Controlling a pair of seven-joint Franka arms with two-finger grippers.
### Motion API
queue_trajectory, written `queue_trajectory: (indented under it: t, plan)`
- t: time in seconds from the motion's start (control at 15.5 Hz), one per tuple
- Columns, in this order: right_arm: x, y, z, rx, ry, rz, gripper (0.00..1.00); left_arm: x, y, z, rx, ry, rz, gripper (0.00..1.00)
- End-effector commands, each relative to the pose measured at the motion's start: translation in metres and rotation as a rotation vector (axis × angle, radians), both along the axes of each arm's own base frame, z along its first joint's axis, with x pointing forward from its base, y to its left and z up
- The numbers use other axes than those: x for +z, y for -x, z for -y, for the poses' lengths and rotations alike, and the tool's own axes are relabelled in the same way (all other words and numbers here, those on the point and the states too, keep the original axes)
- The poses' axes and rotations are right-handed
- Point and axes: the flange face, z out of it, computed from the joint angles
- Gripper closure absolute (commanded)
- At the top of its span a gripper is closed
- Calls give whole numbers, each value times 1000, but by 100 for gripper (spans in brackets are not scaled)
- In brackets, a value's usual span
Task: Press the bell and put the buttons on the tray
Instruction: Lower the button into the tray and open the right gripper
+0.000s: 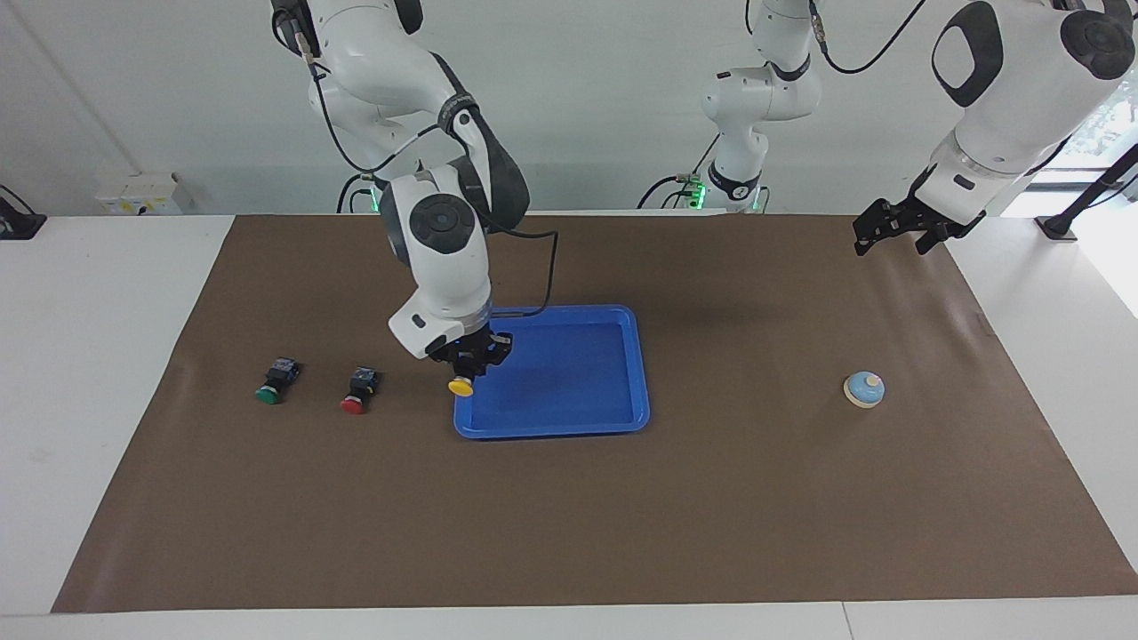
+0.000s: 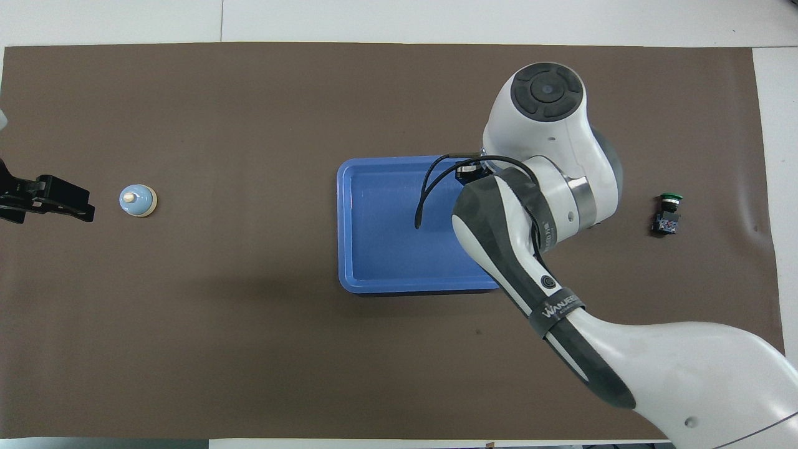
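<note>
Step in hand: I carry the yellow button (image 1: 460, 387) to the tray (image 1: 622, 320), the first of the three to go in by my judgement, since the tray floor shows nothing on it.
Right gripper (image 1: 468, 363): my fingers are closed on the yellow button's black body, its cap hanging low and tilted over the tray's rim at the corner toward the right arm's end. In the overhead view my own arm hides the button and the fingers.
Left gripper (image 1: 893, 233): it waits, raised over the left arm's end of the tabletop (image 1: 756, 498); I cannot tell whether its fingers are open or closed.
Bell (image 1: 864, 389): upright on the tabletop toward the left arm's end, well apart from the tray, untouched by either gripper.
Green button (image 1: 276, 382): lying on the tabletop toward the right arm's end, the one of the two that is more distant from the tray.
Red button (image 1: 358, 391): lying between the green button and the tray, near the tray's rim.
How to do it well: I should travel further inward until the button is over the flat floor, clear of the raised rim, then lower until the cap or body rests before I part my fingers.
Risk: letting go at the rim could tip the button back out onto the tabletop or leave it perched on the edge.
Placement: I would set it toward one corner of the tray floor, leaving room for the other two.
</note>
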Motion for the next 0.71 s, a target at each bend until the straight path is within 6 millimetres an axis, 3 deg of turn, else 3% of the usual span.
queue_trajectory:
  t: [0.0,0.19,0.39,0.45,0.52,0.58,0.65]
  plan:
    - [-34,20,-2,-12,-16,26,100,4,6,-1,13,1,15,0]
    - [-56,35,-15,10,-30,43,100,4,6,-1,13,1,15,0]
    - [-65,39,-13,7,-27,38,100,4,6,-2,13,0,15,0]
    - [-65,38,-10,-11,-25,34,74,4,6,-1,13,1,14,0]
    - [-64,38,-10,-19,-22,30,10,4,6,-2,15,1,15,0]
    - [-62,37,-10,-42,-21,30,0,4,6,-2,15,0,15,0]
    - [-58,35,-10,-75,-20,32,0,4,6,-2,15,1,15,0]
